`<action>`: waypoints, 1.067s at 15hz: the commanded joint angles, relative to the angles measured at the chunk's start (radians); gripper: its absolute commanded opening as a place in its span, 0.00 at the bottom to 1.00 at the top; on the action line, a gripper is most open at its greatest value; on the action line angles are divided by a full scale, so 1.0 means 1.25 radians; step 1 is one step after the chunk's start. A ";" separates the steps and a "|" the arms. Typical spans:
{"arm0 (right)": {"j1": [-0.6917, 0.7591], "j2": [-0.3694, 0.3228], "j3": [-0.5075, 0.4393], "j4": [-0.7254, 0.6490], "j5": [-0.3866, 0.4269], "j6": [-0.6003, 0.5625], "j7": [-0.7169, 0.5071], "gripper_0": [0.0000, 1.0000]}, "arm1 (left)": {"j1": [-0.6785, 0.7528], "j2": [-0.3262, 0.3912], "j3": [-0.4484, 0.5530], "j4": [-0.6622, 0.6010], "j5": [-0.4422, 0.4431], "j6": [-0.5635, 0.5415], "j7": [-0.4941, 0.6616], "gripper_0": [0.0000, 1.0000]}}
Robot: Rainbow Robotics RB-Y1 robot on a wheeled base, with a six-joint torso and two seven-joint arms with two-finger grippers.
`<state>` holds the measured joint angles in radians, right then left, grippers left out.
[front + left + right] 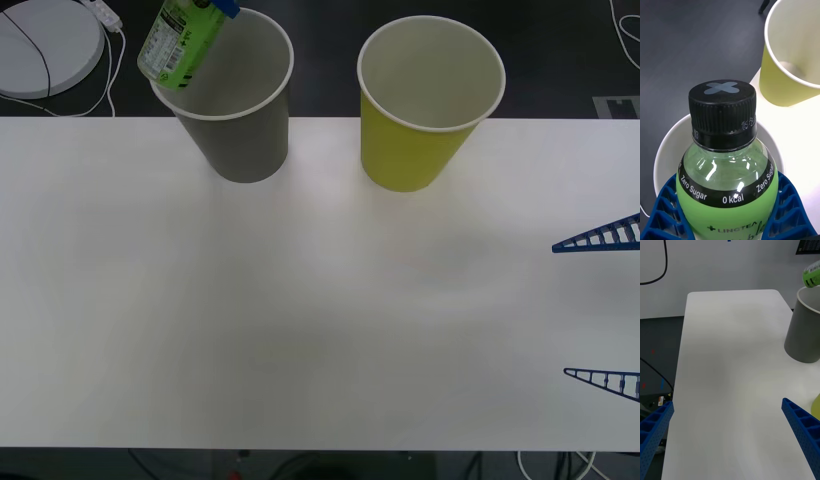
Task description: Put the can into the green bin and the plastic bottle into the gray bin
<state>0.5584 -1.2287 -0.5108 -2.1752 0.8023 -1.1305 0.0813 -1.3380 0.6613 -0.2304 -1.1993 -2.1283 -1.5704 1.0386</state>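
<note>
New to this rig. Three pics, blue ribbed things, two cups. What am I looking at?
It is a two-armed robot on wheels. The front view looks down at the white table from above the arms; the other two come from cameras on each wrist. The blue ribbed parts are the grippers' jaws. The left gripper is shut on the plastic bottle, which has a green label and black cap, and holds it tilted over the rim of the gray bin. The green bin stands beside the gray one. The right gripper waits open at the table's right edge, holding nothing.
</note>
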 commanded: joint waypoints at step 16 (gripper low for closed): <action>0.000 0.000 0.000 0.000 0.000 0.000 0.000 1.00 | 0.004 0.007 0.000 -0.001 0.007 0.016 0.013 1.00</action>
<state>0.5584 -1.2287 -0.5108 -2.1752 0.8023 -1.1305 0.0813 -1.3352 0.6692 -0.2302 -1.1999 -2.1236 -1.5510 1.0541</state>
